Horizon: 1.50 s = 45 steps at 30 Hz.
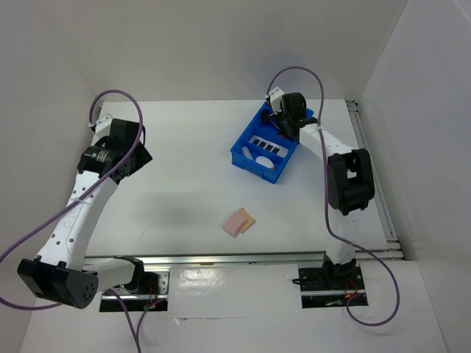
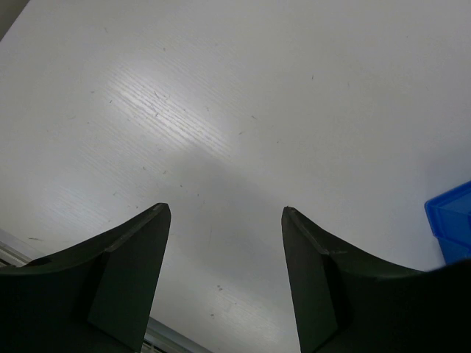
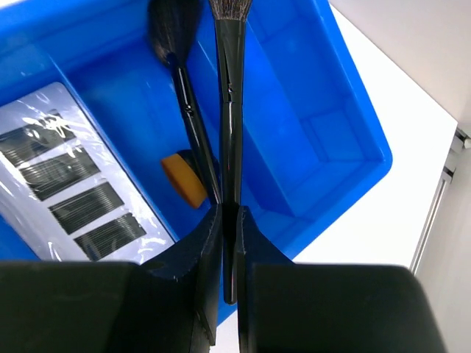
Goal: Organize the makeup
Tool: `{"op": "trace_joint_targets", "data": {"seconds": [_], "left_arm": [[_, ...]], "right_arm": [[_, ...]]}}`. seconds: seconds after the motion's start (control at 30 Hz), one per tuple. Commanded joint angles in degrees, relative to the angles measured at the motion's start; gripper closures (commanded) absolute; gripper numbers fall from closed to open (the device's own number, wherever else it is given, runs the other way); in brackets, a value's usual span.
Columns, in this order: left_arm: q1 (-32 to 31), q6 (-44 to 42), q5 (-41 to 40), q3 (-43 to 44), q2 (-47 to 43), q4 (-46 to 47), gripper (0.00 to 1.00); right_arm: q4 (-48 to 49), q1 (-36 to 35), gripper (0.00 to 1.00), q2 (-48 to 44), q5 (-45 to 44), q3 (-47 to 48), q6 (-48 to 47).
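White table (image 1: 184,184) carries a blue tray (image 1: 254,168), where the right gripper (image 3: 228,213) clamps a brush (image 3: 229,88) above a second brush (image 3: 188,103); released askew, it could catch the tray wall. The left gripper (image 2: 224,211) hangs open, well apart from the pink pads (image 1: 238,221).

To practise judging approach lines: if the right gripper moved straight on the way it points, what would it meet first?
The right gripper holds a brush whose bristles lead; they would probably meet the floor of the blue tray, beside a second brush. Depth is unclear.
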<state>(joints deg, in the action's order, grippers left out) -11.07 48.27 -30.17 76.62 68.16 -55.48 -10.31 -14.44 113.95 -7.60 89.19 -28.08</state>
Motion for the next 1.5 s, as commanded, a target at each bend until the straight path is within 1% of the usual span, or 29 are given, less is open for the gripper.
{"op": "trace_joint_targets", "data": {"seconds": [0.0, 0.1, 0.53, 0.73, 0.8, 0.83, 0.97, 1.0, 1.07, 1.17, 1.3, 1.47], "left_arm": [[0.3, 0.6, -0.2, 0.3, 0.0, -0.1, 0.25], [0.3, 0.6, -0.2, 0.3, 0.0, -0.1, 0.25], [0.3, 1.1, -0.2, -0.2, 0.0, 0.5, 0.25], [0.3, 1.1, -0.2, -0.2, 0.0, 0.5, 0.25], [0.3, 1.1, -0.2, -0.2, 0.0, 0.5, 0.25], [0.3, 1.1, -0.2, -0.2, 0.0, 0.5, 0.25], [0.3, 1.1, -0.2, -0.2, 0.0, 0.5, 0.25], [0.3, 1.1, -0.2, -0.2, 0.0, 0.5, 0.25], [0.3, 1.1, -0.2, -0.2, 0.0, 0.5, 0.25], [0.3, 1.1, -0.2, -0.2, 0.0, 0.5, 0.25], [0.3, 1.1, 0.3, -0.2, 0.0, 1.0, 0.25], [0.3, 1.1, 0.8, -0.2, 0.0, 1.0, 0.25]], "right_arm": [[1.9, 0.4, 1.0, 0.7, -1.0, -0.4, -1.2], [0.3, 0.4, 1.0, 1.9, -0.4, 0.2, -1.7], [0.3, 0.4, 1.0, 2.9, 0.2, -0.9, -1.7], [0.3, 0.4, 0.9, 3.5, -0.3, -0.9, -2.2], [-0.2, 0.4, 0.85, 4.0, -0.3, -0.9, -2.2], [-0.2, 0.4, 0.81, 4.0, -0.3, -0.9, -2.2], [-0.2, 0.4, 0.74, 4.0, -0.8, -0.9, -1.7], [-0.2, 0.4, 0.71, 4.0, -0.8, -0.9, -1.7], [-0.2, 0.4, 0.6, 4.0, -1.4, -0.3, -1.7], [-0.2, 0.4, 0.53, 3.5, -2.0, 1.4, -1.7], [-0.8, -0.1, 0.48, 2.4, -2.5, 4.4, -1.6], [-0.7, -1.3, 0.48, 0.1, -1.9, 8.0, 0.1]]}}
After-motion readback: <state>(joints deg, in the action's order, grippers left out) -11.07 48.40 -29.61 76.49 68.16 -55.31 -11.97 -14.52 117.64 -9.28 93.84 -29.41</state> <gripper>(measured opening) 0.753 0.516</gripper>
